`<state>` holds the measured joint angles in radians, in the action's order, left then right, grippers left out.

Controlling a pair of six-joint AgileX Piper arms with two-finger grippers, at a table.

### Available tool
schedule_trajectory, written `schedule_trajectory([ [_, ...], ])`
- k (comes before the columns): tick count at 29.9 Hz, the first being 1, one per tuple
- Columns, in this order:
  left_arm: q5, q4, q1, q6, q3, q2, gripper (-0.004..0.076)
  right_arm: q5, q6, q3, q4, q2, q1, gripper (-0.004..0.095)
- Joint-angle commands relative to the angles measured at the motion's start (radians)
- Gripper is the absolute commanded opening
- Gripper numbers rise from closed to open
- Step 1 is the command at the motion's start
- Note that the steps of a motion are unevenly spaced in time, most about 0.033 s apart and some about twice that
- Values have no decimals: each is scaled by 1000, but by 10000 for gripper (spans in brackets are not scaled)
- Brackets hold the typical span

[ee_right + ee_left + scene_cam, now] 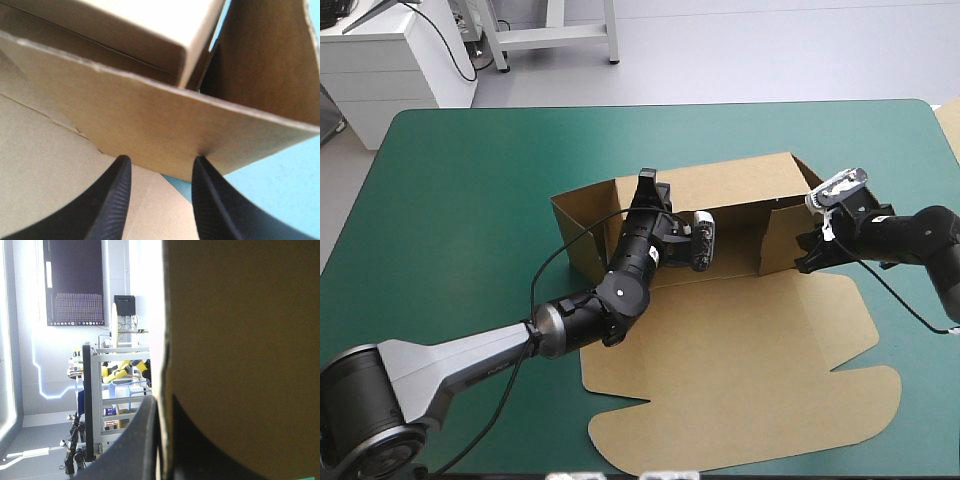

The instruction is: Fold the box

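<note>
your left gripper [648, 188] is clamped on the box, a cut sheet of brown board [740, 390]. its black fingers [142, 440] pinch the top edge of the far wall near its left end, with the sheet between them. your right gripper [161, 162] is not gripping: its fingers stand apart, tips right at the edge of a raised panel at the box's right end. you can't tell from here if they touch it. the box sits mid-table on the teal-green cover [470, 200], walls raised on the far side, lid [770, 330] flat and reaching toward the near edge.
</note>
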<state>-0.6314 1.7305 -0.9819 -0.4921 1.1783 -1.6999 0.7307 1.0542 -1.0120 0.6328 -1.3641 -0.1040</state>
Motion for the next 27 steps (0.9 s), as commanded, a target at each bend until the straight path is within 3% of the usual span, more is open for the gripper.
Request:
schedule_trajectory([
  [1,7,56,-10,-9,18,42,-8,-46,51,-33,29,27,-1,376],
  [12,8,56,-10,-9,18,42,-8,-55,-93,-35,-210,70,-1,376],
  [23,4,56,-10,-9,18,42,-8,-134,-361,-175,-227,124,-1,370],
  [25,4,56,-10,-9,18,42,-8,-136,-380,-234,-227,117,-1,323],
  [27,7,56,-10,-9,18,42,-8,-134,-398,-290,-228,105,-1,193],
])
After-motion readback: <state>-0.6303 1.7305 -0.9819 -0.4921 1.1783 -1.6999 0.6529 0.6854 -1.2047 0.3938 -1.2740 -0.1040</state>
